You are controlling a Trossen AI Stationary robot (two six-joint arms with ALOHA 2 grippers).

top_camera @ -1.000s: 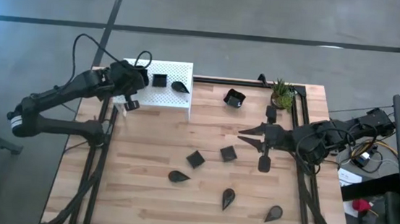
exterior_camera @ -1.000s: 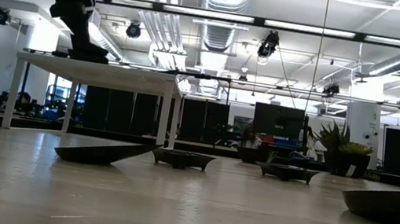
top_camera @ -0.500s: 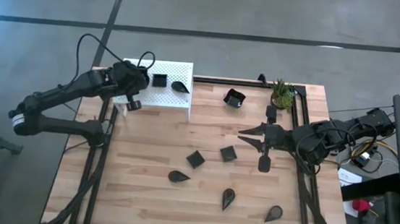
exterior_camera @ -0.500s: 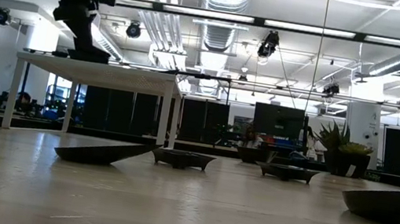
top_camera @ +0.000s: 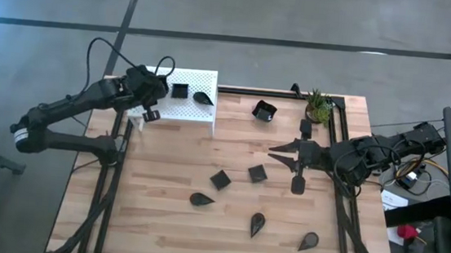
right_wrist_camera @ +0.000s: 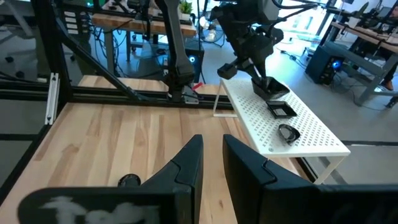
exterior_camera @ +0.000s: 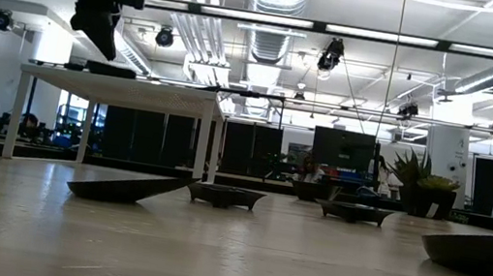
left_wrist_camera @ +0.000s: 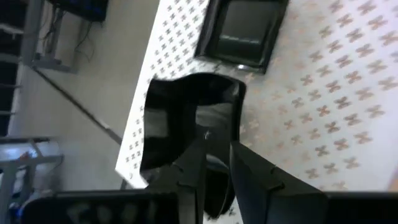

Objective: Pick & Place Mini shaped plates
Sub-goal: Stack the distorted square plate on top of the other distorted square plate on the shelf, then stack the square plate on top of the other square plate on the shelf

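Over on the far left, the left tool (top_camera: 158, 89) hangs just above the white perforated platform (top_camera: 202, 111). Its fingers stand slightly parted with nothing between them. A square black plate (exterior_camera: 111, 69) lies on the platform directly beneath it, clear of the fingers. In the left wrist view that plate (left_wrist_camera: 189, 121) lies just past the fingertips, with a second square plate (left_wrist_camera: 243, 31) beyond it on the platform. From above, that second square plate (top_camera: 179, 90) sits next to a teardrop plate (top_camera: 203, 98) near the platform's right end.

Moving right onto the wooden worktop (top_camera: 164, 178), a square dish with upturned rim (top_camera: 264, 110) sits near the back edge. Two small square plates (top_camera: 220, 179) and (top_camera: 257, 173) lie near the middle. Three teardrop plates (top_camera: 200, 199), (top_camera: 257, 223) and (top_camera: 308, 242) are spread along the front.

A small green potted plant (top_camera: 319, 106) stands at the back right corner.

On the right, the right tool (top_camera: 280, 154) waits above the worktop, fingers nearly together and holding nothing.
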